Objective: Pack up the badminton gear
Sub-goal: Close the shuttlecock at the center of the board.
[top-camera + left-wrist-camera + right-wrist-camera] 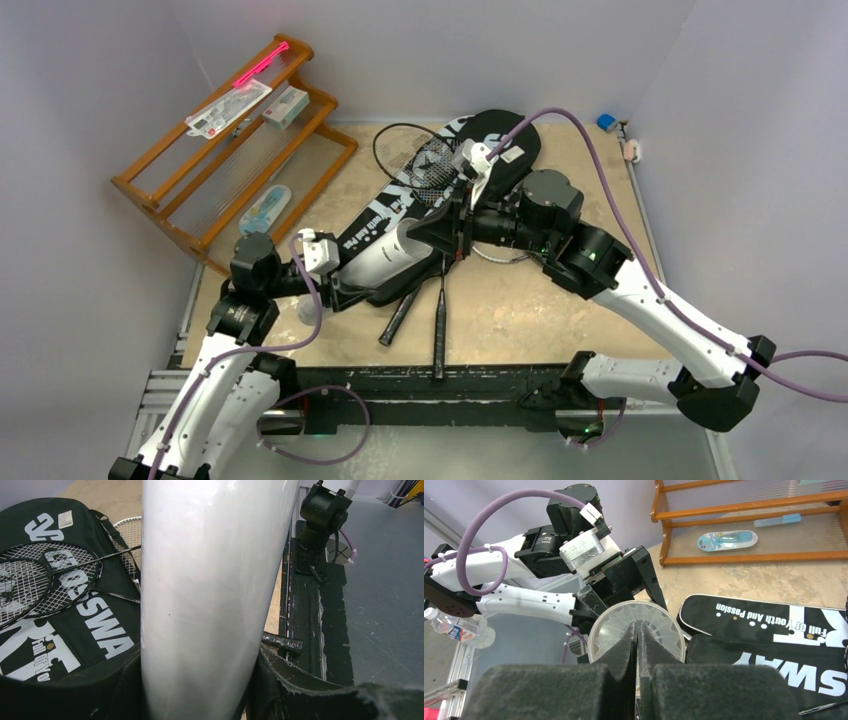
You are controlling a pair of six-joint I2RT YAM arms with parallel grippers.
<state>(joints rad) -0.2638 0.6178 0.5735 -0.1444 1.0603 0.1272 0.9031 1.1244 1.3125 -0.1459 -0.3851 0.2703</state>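
Over the middle of the tabletop (560,300), the tube (395,255) is held off the surface and tilted. The left gripper (195,675) is clamped around its barrel, with one finger on each side. The tube's open mouth faces the right gripper (639,650), whose pads are pressed fully together just in front of the rim. I can see nothing between them. Inside the mouth, the white skirt of a shuttlecock (616,625) shows.

The tube looks light, thin-walled and smooth, so it would probably slide under a loose grip and dent under a hard one. A moderate squeeze around the barrel, away from the open end, seems best. The shuttlecock feathers are fragile, so it should be pushed or picked up by the base, never by the skirt.

The covers (495,140) lie diagonally from the far edge toward the left, under the tube. They look soft and floppy and are best lifted by an edge near the opening. One of the rackets (420,165) rests its head on them, and two handles (440,320) point toward the near edge. The rackets are light and stiff, so take them by the handle and not by the strings.
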